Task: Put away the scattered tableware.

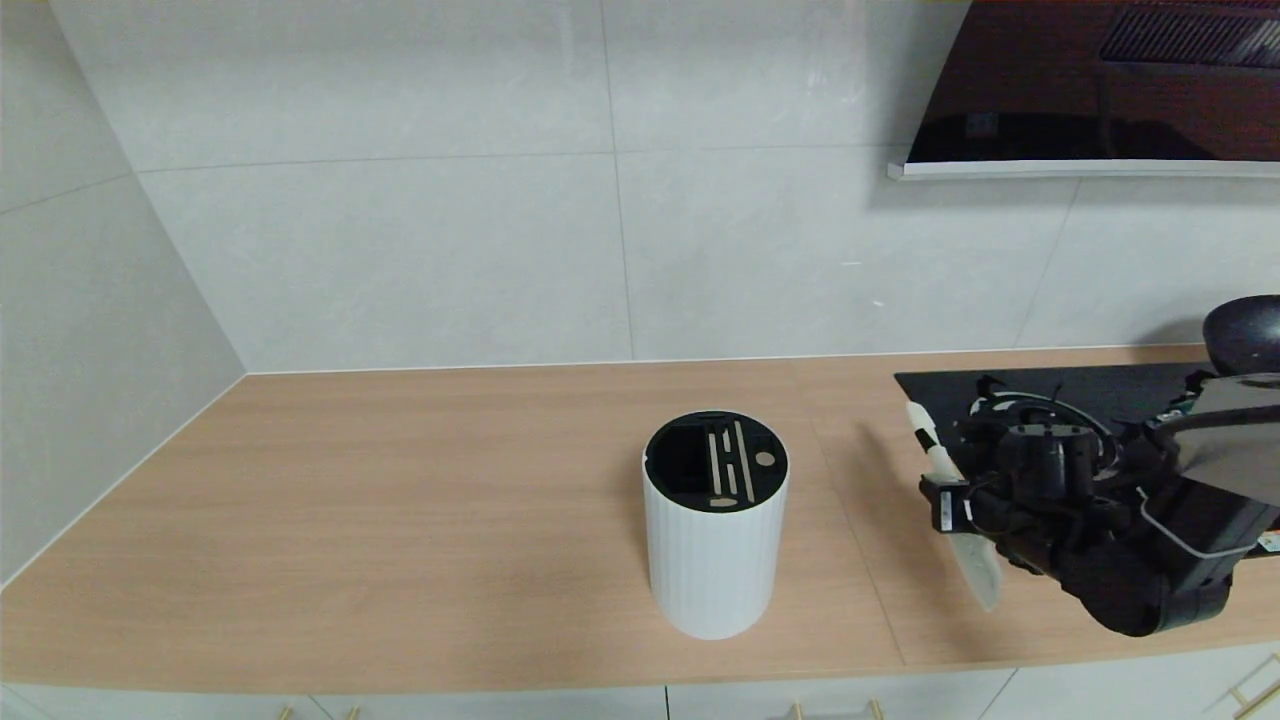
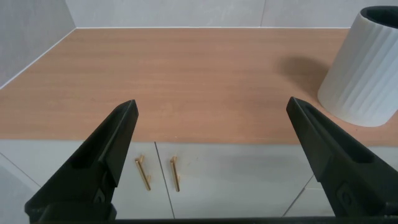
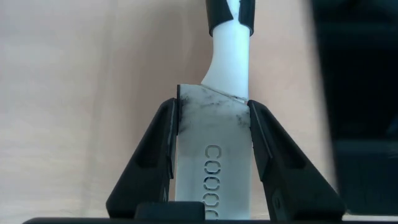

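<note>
A kitchen: wood bench (image 1: 450, 520) against grey wall tiles (image 1: 400, 250), black hob (image 1: 1130, 385) beneath a range hood (image 1: 1100, 90), cabinet handles (image 2: 143, 173) below.

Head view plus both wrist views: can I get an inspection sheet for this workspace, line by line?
Surface: wooden countertop, bare wood around the holder.
Job's things: white ribbed holder stands upright, its black slotted top showing no tableware; knife with a white handle is in the right claw, to the holder's right.
Clutter: dark rounded pot at the far right of the cooktop.
Claws: right claw shut on the knife's blade near the handle; left claw open, holding nothing, at the counter's front edge.
Cables: wires loop on the right wrist.
Surroundings: tiled wall, range hood, cabinet doors with gold handles.
</note>
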`<state>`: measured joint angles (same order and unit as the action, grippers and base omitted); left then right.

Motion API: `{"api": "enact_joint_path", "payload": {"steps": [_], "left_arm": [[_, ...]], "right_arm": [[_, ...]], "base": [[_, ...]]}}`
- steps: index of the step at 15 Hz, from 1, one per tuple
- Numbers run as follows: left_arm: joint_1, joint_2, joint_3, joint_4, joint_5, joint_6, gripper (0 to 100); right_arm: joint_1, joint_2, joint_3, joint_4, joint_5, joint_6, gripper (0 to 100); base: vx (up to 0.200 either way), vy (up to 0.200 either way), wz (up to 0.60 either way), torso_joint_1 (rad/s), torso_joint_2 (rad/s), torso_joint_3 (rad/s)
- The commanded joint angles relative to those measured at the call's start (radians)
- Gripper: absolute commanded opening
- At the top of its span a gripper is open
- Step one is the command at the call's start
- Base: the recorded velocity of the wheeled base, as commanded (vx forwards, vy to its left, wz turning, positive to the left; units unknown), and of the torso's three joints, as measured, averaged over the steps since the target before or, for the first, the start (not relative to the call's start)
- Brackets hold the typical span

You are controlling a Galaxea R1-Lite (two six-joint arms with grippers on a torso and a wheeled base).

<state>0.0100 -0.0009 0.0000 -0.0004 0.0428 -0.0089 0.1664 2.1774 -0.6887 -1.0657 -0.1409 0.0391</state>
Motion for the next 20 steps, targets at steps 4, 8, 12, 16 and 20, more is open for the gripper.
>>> {"api": "enact_joint_path", "payload": {"steps": [4,8,12,16,20], "left_arm": [[-0.001,0.030,-0.147,0.042,-0.024,0.010,100],[-0.010,0.437,-0.463,0.165,-0.196,0.014,100],[-0.147,0.878,-0.765,0.160,-0.302,0.004,100],[-0.288,1.266,-0.811,-0.171,-0.253,-0.020,100],[-0.410,1.544,-0.877,-0.645,-0.161,-0.157,100]], "right_arm": [[0.035,-0.335,-0.025,0.119,-0.002,-0.002,0],[0.061,-0.420,-0.183,0.262,0.003,-0.004,0],[0.105,-0.415,-0.351,0.348,0.006,-0.005,0],[0.223,-0.435,-0.368,0.363,-0.002,-0.010,0],[0.292,-0.489,-0.328,0.403,-0.025,-0.015,0]], "base": [[0.000,0.000,0.00,0.000,0.00,0.000],[0.000,0.000,0.00,0.000,0.00,0.000],[0.000,0.000,0.00,0.000,0.00,0.000],[0.000,0.000,0.00,0.000,0.00,0.000],[0.000,0.000,0.00,0.000,0.00,0.000]]}}
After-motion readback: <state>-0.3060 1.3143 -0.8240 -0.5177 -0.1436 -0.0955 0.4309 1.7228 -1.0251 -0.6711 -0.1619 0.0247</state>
